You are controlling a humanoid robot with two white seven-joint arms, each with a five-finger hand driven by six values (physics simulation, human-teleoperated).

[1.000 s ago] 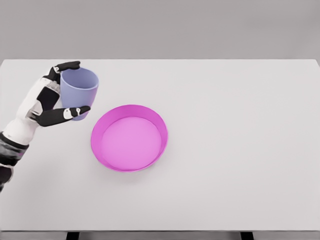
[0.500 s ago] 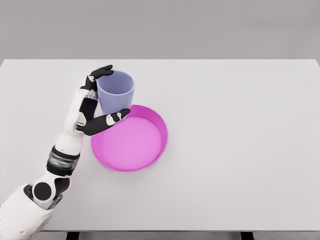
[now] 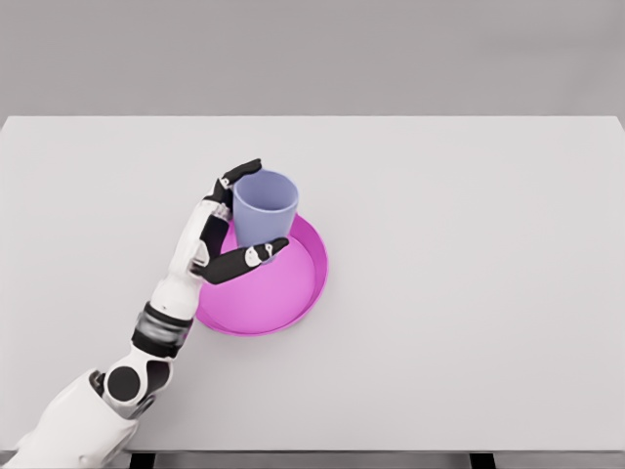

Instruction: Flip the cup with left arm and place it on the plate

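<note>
A lavender cup [image 3: 264,206] stands upright, mouth up, held over the back middle part of the magenta plate [image 3: 293,293]. My left hand [image 3: 244,213] is shut on the cup, with one dark finger at its rim and the thumb [image 3: 246,261] across its lower side. The cup's base is hidden behind the thumb, so I cannot tell if it touches the plate. The left arm rises from the lower left corner. No right arm shows.
The white table [image 3: 469,254] spreads around the plate. Its front edge runs along the bottom of the view and its back edge near the top.
The left hand has carried the cup to the right and slightly toward me, from left of the plate to above the plate's back middle part. The cup stayed upright.
</note>
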